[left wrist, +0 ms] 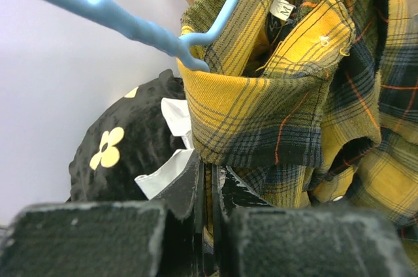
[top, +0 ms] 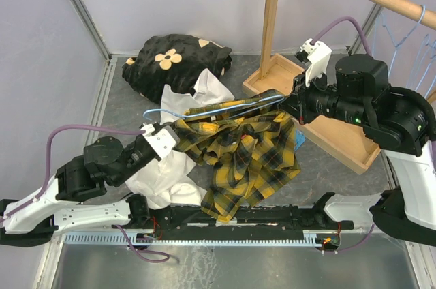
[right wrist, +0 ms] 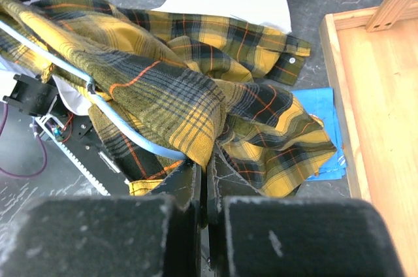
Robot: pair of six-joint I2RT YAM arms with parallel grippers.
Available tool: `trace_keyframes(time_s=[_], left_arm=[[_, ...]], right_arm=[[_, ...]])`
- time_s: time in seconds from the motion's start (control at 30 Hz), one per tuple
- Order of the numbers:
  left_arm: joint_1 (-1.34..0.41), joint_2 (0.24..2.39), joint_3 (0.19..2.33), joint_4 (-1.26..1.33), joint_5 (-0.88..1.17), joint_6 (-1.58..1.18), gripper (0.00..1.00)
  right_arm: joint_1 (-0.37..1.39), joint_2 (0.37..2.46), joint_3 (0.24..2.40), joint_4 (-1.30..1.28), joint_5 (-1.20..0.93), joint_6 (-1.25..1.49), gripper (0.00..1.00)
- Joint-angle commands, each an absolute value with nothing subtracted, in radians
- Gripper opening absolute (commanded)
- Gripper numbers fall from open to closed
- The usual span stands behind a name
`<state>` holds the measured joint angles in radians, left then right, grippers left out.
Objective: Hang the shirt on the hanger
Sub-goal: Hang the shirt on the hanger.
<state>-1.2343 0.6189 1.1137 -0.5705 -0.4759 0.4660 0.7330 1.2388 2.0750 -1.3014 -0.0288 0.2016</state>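
The yellow-and-black plaid shirt (top: 255,156) lies bunched mid-table, its collar end lifted. A pale-blue wire hanger (top: 225,106) runs through its upper part, the hook (top: 151,113) sticking out on the left. My left gripper (top: 170,138) is shut on a fold of the shirt below the collar (left wrist: 261,104), just under the hanger's neck (left wrist: 140,29). My right gripper (top: 291,105) is shut at the hanger's right end, where the blue wire (right wrist: 124,127) and the shirt's edge (right wrist: 189,120) meet my fingertips (right wrist: 186,182).
A white garment (top: 170,180) lies under the left arm. A black cloth with cream flowers (top: 174,61) sits behind. The wooden rail stand's tray base (top: 340,139) is at right, with spare hangers (top: 409,43) on the rail. A blue cloth (right wrist: 320,136) lies under the shirt.
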Motion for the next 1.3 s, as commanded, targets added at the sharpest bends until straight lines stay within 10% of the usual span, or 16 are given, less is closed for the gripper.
trace_keyframes(time_s=[0.0,0.57,1.27], left_arm=[[-1.213,0.593,1.11,-0.717,-0.744,0.545,0.03],[-1.212,0.69,1.064,-0.604,-0.882,0.555,0.03],[-1.213,0.65,0.985,-0.617,-0.886,0.507,0.03]], right_arm=[[0.687,1.164,2.023,-1.238,0.023,0.19,0.0],[0.727,1.124,1.641,-0.826,-0.349,0.463,0.0],[0.848,1.108,1.626,-0.961,0.134,0.288,0.0]])
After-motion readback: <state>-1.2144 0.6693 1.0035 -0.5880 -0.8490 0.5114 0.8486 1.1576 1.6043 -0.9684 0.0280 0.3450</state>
